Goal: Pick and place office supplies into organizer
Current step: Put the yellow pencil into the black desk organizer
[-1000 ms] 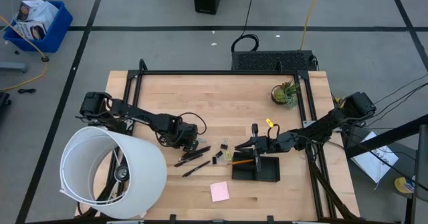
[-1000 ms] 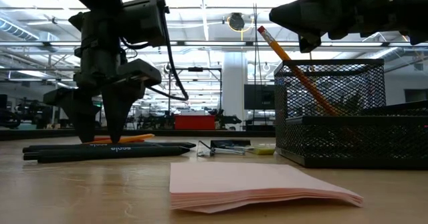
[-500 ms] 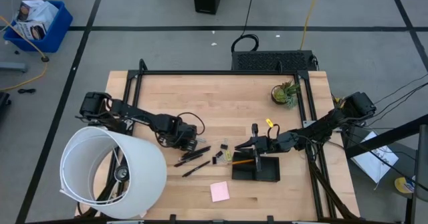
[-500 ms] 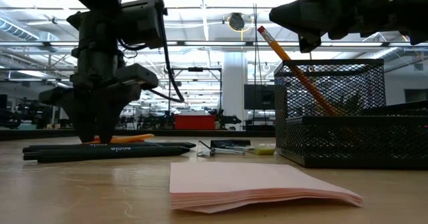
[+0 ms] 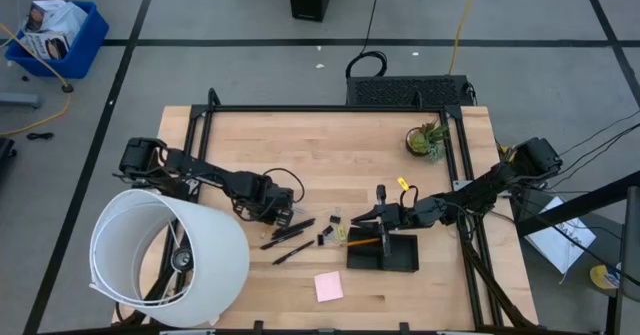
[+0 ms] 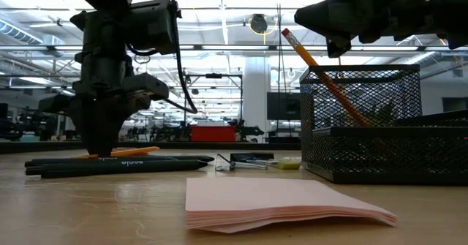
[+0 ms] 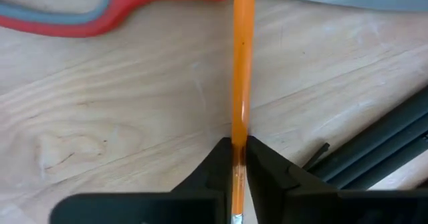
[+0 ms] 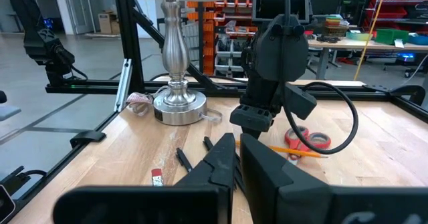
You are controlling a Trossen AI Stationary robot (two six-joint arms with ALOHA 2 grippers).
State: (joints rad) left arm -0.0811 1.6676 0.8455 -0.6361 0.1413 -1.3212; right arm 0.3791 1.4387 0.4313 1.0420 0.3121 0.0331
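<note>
An orange pencil (image 7: 241, 83) lies flat on the wooden table, one end reaching the red-handled scissors (image 7: 100, 10). My left gripper (image 5: 277, 213) stands over it, pointing down, shut on it. Black pens (image 5: 290, 237) lie just nearer the front edge, small black clips (image 5: 328, 237) lie to their right, and a pink sticky-note pad (image 5: 328, 286) lies near the front. The black mesh organizer (image 5: 383, 252) holds another pencil (image 6: 322, 69) that leans in its cup. My right gripper (image 5: 385, 215) hangs level above the organizer, shut and holding nothing. My left gripper pinches the pencil's shaft (image 7: 239, 134) between its two fingers (image 7: 267, 170). The fingers come from above, pointing down, and lie across the pencil. The pencil lies flat on the table.
A large white lampshade (image 5: 170, 260) on a metal lamp base (image 8: 177, 107) fills the table's front left. A small potted plant (image 5: 425, 138) stands at the far right. A black frame rail (image 5: 330, 109) runs along the far edge. Bare wood lies in the far middle.
My left gripper has kept its place over the pencil and has shut: its fingers, wide apart a second ago, now meet on the pencil. The pencil has stayed flat on the table.
</note>
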